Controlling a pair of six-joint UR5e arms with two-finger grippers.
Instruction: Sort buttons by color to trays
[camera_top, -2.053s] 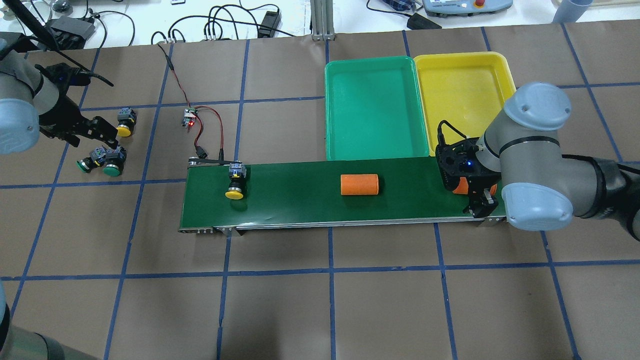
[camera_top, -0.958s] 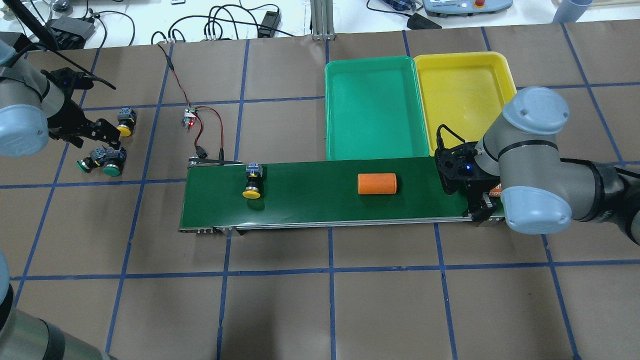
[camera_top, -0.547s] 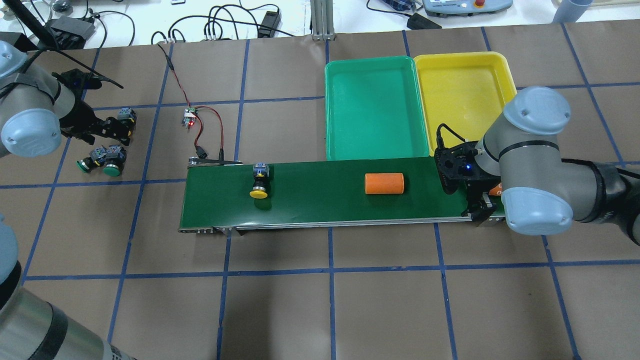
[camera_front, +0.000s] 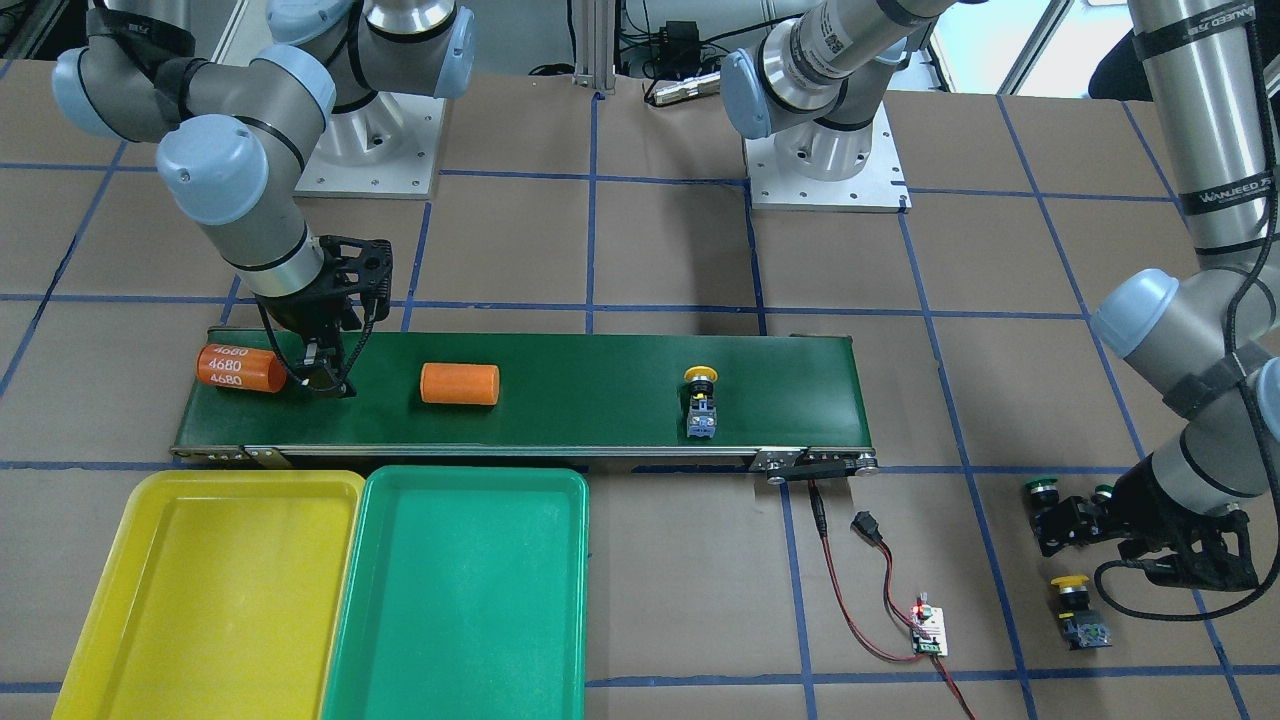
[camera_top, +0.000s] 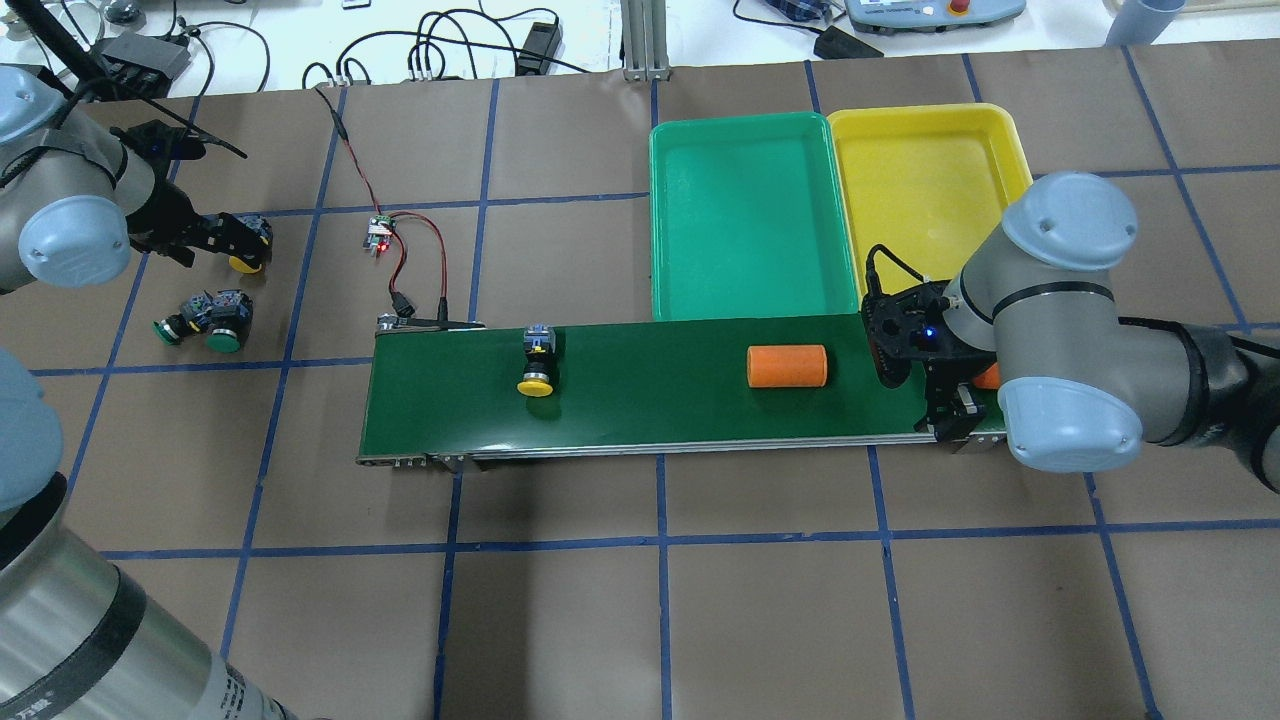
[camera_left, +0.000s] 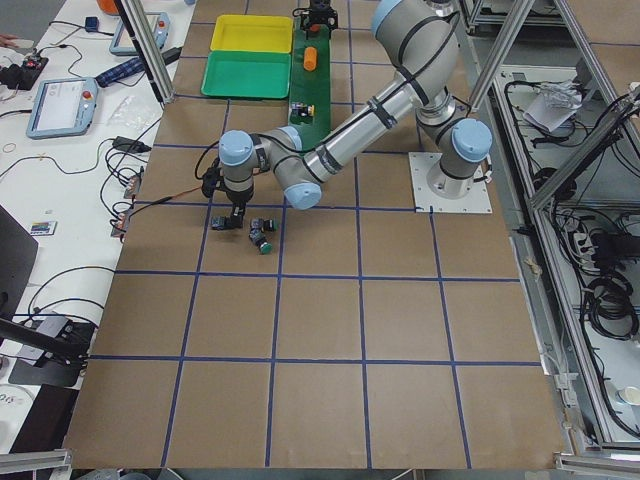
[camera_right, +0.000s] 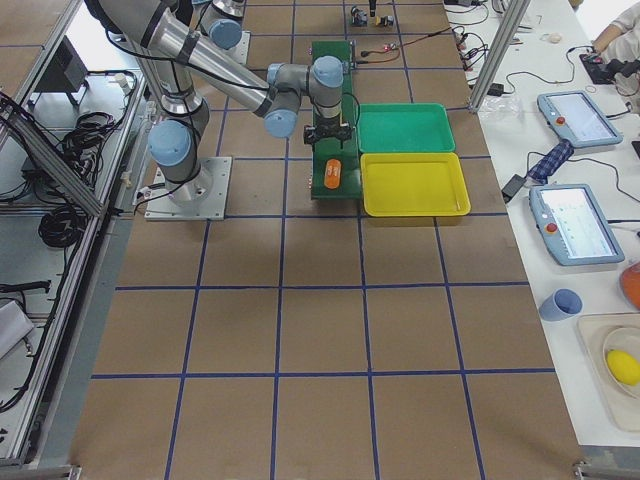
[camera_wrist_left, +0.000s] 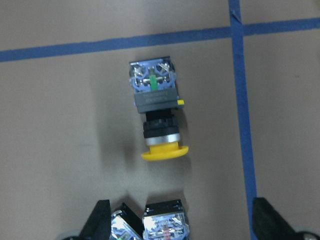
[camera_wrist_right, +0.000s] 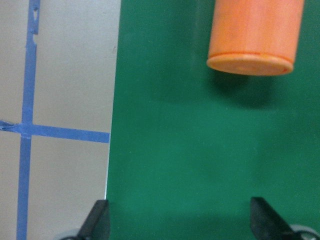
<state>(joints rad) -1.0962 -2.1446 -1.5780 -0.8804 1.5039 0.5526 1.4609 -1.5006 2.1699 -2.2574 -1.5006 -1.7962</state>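
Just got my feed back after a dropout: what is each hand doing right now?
Left hand: open, holding nothing.
Right hand: open, holding nothing, over the conveyor belt.

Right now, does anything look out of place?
Yes: two orange cylinders lie on the dark green conveyor belt with a yellow-capped push-button. They are not buttons. One, marked 4680, sits at the belt's end beside the right hand.

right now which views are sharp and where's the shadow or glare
Left wrist view: yellow button crisp, faint shadow on its left. Right wrist view: orange cylinder slightly soft, shadow below it on the belt. Front-facing view: pale sheen on the yellow tray. Side views: too far off to judge detail.
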